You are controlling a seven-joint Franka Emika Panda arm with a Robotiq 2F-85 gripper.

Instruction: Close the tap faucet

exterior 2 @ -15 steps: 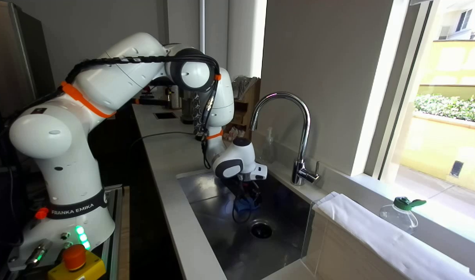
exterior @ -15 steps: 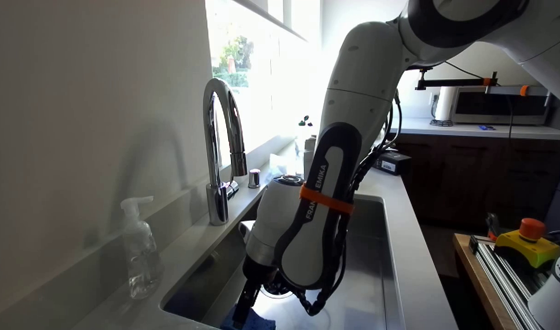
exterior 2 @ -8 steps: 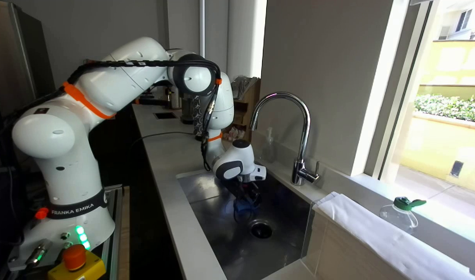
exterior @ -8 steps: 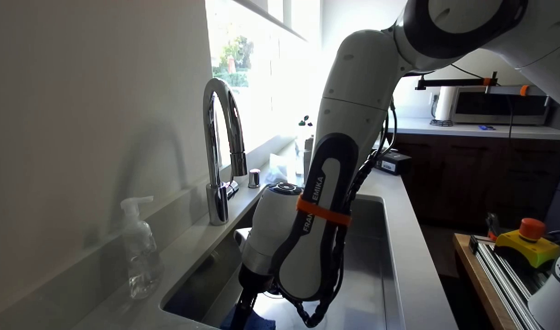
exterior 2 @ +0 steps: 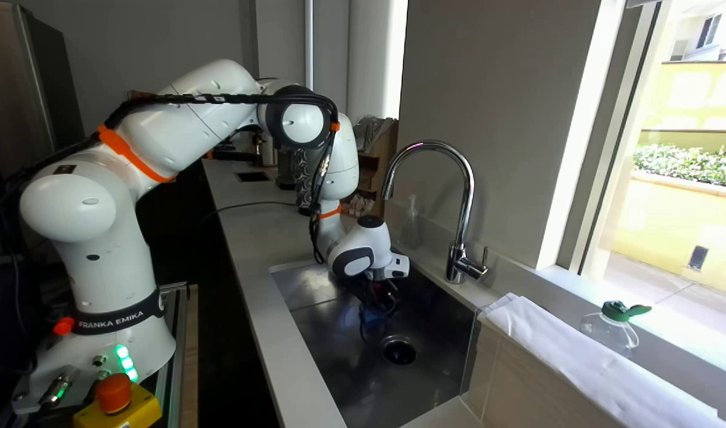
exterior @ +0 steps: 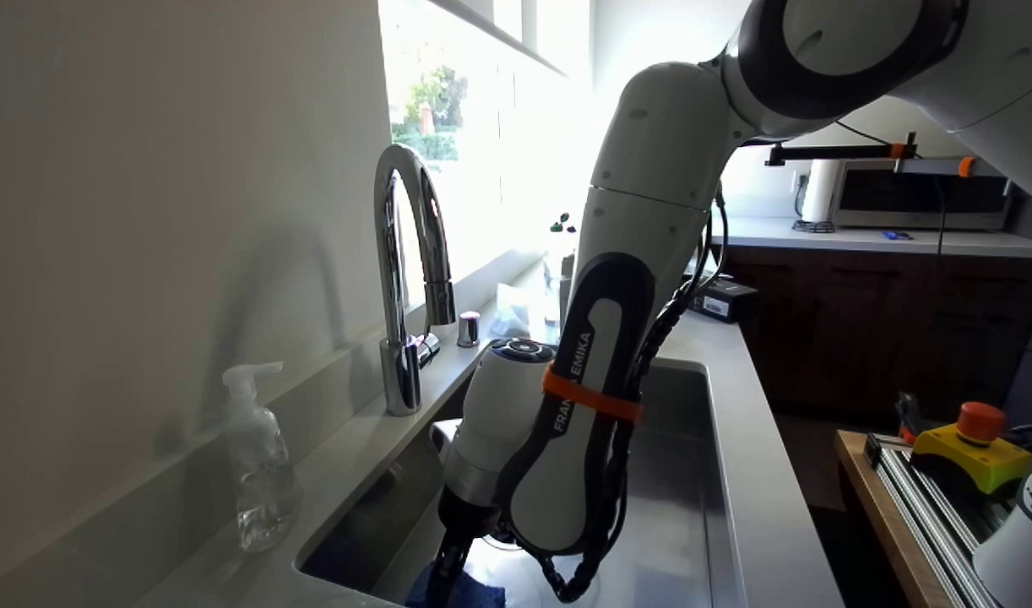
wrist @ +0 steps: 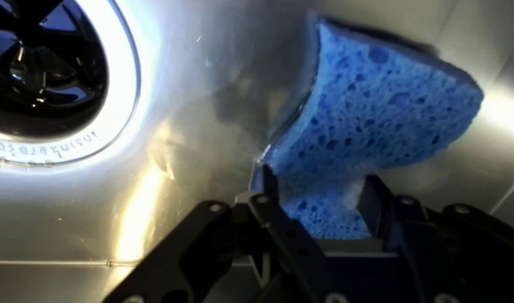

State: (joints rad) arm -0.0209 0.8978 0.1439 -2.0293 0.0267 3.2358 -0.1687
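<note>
The chrome tap faucet (exterior 2: 468, 196) rises behind the sink in both exterior views, its side lever (exterior 2: 486, 257) pointing up at the base. Well apart from it, down in the basin, is my gripper (wrist: 320, 181). In the wrist view its fingers (wrist: 372, 206) stand partway apart, on either side of the narrow middle of a blue sponge (wrist: 391, 101) lying on the sink floor. A pale blurred patch lies between the sponge and a fingertip, so whether both fingers press on it is unclear. In an exterior view a dark finger (exterior: 442, 583) comes down at the sponge.
A steel sink (exterior 2: 333, 351) with a round drain (exterior 2: 400, 352) surrounds my gripper. A clear soap bottle (exterior: 263, 481) and a chrome knob (exterior: 469, 329) stand on the back ledge. Beside the sink lie a white cloth (exterior 2: 594, 362) and a green-capped bottle (exterior 2: 614, 327).
The arm has come down slightly toward the sponge, mostly in the earlier half second, and has moved little since. The faucet looks the same.
</note>
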